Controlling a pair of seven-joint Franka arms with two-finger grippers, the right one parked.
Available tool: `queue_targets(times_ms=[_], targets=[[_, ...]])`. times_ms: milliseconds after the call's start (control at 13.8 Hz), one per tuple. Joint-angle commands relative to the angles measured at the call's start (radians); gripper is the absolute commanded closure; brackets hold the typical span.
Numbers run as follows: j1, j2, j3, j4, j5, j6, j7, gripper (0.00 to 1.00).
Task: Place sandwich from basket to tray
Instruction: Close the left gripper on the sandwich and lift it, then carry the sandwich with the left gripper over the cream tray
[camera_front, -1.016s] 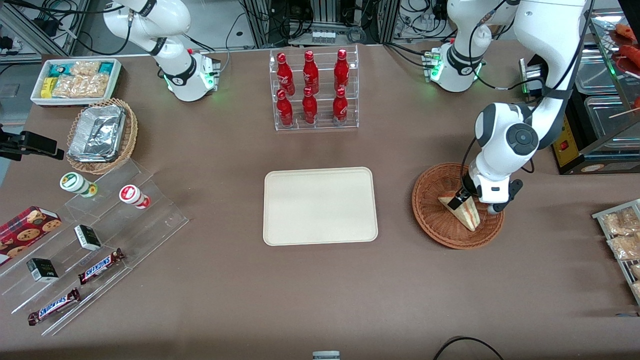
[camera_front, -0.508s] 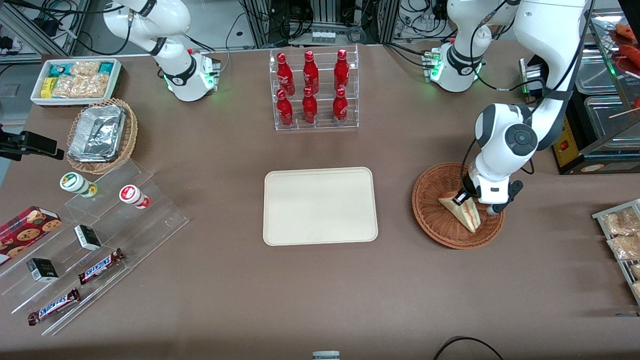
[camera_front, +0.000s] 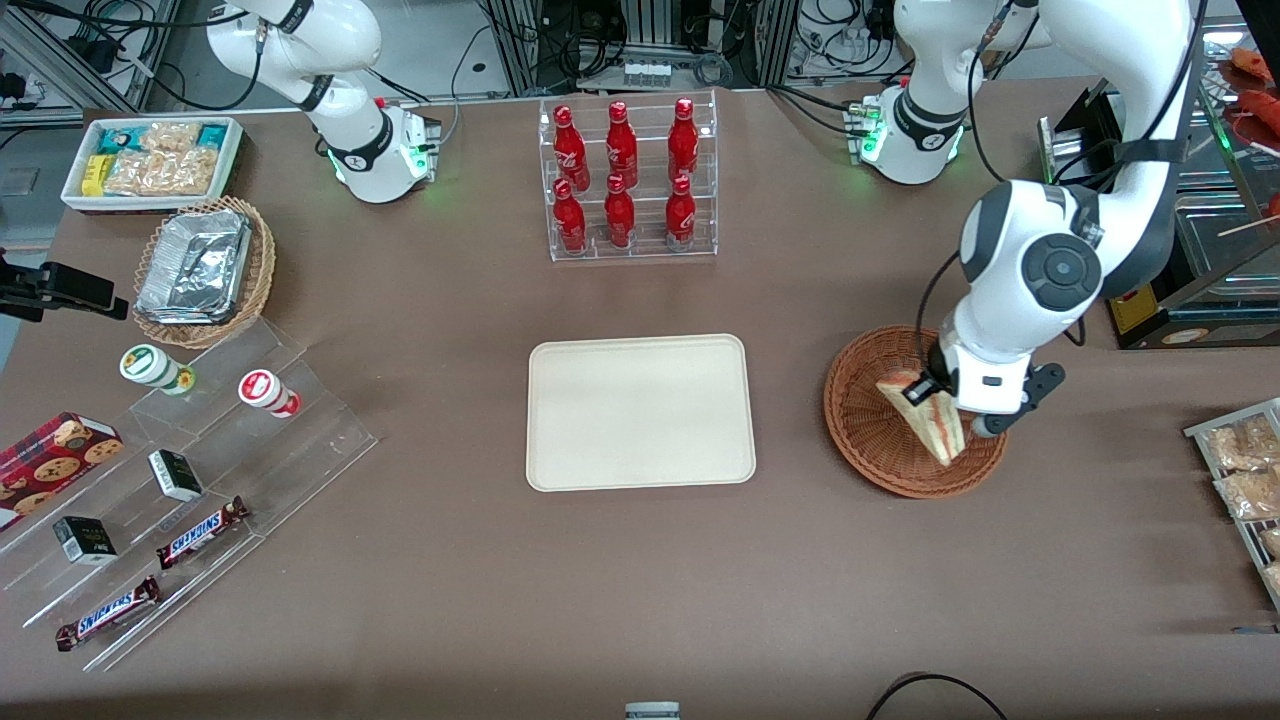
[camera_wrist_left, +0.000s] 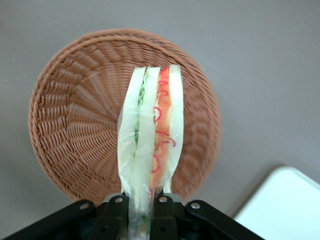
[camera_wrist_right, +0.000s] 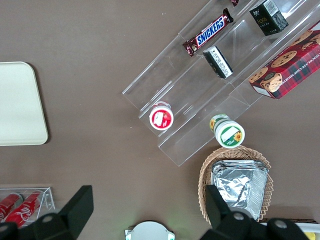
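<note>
Above basket (camera_front: 880, 440), end effector (camera_front: 928, 392) clamped on sandwich (camera_wrist_left: 150, 135), tray (camera_front: 640, 412) well apart.

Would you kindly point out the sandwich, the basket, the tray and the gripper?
sandwich (camera_wrist_left: 150, 135): left wrist view, filling edge.
basket (camera_front: 868, 440): front view, bare woven wall.
tray (camera_front: 640, 412): front view, bare floor.
gripper (camera_wrist_left: 142, 202): left wrist view, between fingertips clamping the sandwich.

The tray (camera_front: 640, 412) lies at the middle of the table (camera_front: 640, 580). The basket (camera_front: 865, 430) sits beside it toward the working arm's end. The gripper (camera_front: 925, 392) hangs above the basket, jaws closed on the sandwich (camera_front: 925, 420), which is lifted above the basket's floor. A rack of 6 bottles (camera_front: 625, 180) stands farther from the front camera than the tray.
</note>
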Motion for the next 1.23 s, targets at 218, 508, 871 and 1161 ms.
queue_targets(times_ms=[218, 508, 871, 1161], targets=[[-0.173, 0.206, -0.045, 0.294, 0.001, -0.165, 0.019, 1.00], [-0.292, 0.333, -0.043, 0.414, 0.002, -0.158, -0.039, 1.00], [-0.440, 0.494, -0.043, 0.572, 0.005, -0.106, -0.167, 1.00], [-0.520, 0.577, -0.034, 0.644, 0.019, -0.038, -0.250, 1.00]])
